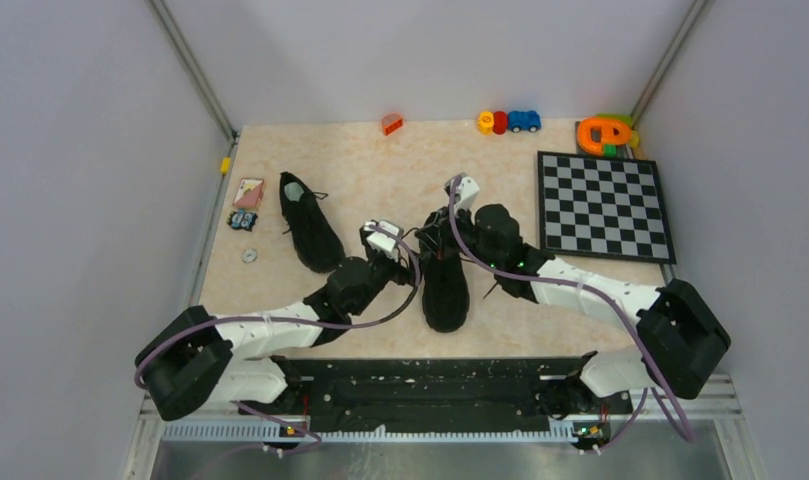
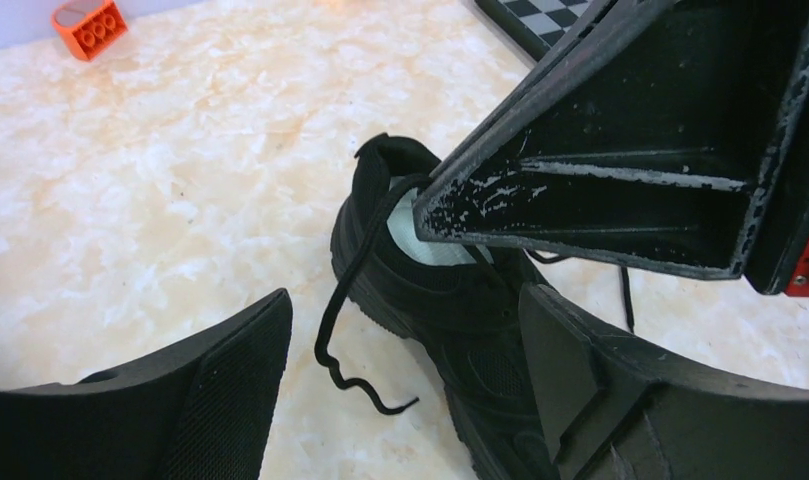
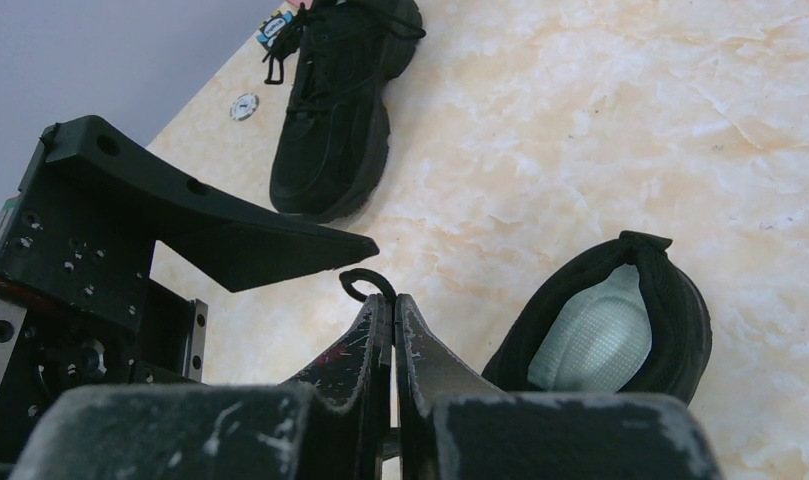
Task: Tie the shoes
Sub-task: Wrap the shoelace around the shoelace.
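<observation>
Top view: one shoe [image 1: 445,280] lies just left of the board [image 1: 604,205], and the other shoe [image 1: 310,228] lies farther left of it. The right gripper [image 3: 392,300] pinches a lace [image 3: 366,280] of the first shoe. The left gripper [image 2: 405,320] is wide open and holds nothing. No bow shows yet, so I think most of the tying is left.

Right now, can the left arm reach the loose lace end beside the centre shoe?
Probably yes. The left gripper is open, with the loose lace end hanging in the air in front of its fingers. The right gripper, shut on a lace loop, is over the shoe, not that end.
</observation>
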Controlling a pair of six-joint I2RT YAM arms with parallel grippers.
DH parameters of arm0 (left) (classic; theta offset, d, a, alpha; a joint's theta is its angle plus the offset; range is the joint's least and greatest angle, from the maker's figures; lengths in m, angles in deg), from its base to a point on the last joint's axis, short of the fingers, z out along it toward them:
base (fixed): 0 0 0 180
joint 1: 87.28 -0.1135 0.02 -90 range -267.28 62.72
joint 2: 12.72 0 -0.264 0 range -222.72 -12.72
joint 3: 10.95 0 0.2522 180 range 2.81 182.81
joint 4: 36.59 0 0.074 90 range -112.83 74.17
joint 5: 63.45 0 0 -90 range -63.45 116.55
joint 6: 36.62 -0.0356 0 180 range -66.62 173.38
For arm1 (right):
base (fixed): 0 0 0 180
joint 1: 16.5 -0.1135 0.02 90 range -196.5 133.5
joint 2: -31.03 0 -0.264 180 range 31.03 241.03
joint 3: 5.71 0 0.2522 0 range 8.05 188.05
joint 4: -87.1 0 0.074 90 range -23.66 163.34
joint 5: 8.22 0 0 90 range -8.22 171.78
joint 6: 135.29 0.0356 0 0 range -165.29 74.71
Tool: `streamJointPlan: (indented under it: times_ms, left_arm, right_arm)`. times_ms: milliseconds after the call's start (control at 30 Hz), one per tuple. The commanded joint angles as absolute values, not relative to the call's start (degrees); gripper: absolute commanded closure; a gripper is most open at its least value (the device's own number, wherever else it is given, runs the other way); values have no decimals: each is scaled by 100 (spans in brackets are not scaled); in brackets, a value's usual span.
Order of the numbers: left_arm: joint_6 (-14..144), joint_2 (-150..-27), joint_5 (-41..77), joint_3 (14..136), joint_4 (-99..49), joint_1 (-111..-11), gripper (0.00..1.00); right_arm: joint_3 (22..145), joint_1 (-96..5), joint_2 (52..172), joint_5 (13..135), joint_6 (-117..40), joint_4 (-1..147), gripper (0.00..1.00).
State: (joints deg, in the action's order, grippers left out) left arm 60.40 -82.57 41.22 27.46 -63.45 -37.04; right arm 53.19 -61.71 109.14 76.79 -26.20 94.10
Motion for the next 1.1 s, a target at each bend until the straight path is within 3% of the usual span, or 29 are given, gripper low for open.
streamJointPlan:
  times_ms: [0,233,467,567,733,900,967,1067]
  left_arm:
    - [5753,-8388,4347,2899,-7232,-3616,13]
    - [5688,-8578,4321,3092,-7354,-3586,13]
    - [5480,-8987,4190,3323,-7432,-3560,37]
    - [5522,-9178,4336,3388,-7499,-3545,40]
    - [5481,-9457,4329,3405,-7811,-3518,53]
    - [5391,-9530,4047,3471,-7687,-3499,79]
    - [5391,-9513,3835,3512,-7542,-3498,99]
    - [5277,-9483,3539,3503,-7483,-3505,100]
  right_arm:
    - [5637,-6233,10671,7708,-2548,9441,100]
    - [5673,-6230,10670,7704,-2502,9339,100]
    - [5687,-6229,10614,7756,-2439,9269,100]
    - [5677,-6231,10595,7804,-2391,9244,100]
    - [5674,-6231,10590,7929,-2313,9156,100]
    - [5649,-6221,10544,8056,-2308,9038,100]
    - [5648,-6209,10524,8072,-2302,9015,100]
    - [5648,-6186,10495,8106,-2289,8982,100]
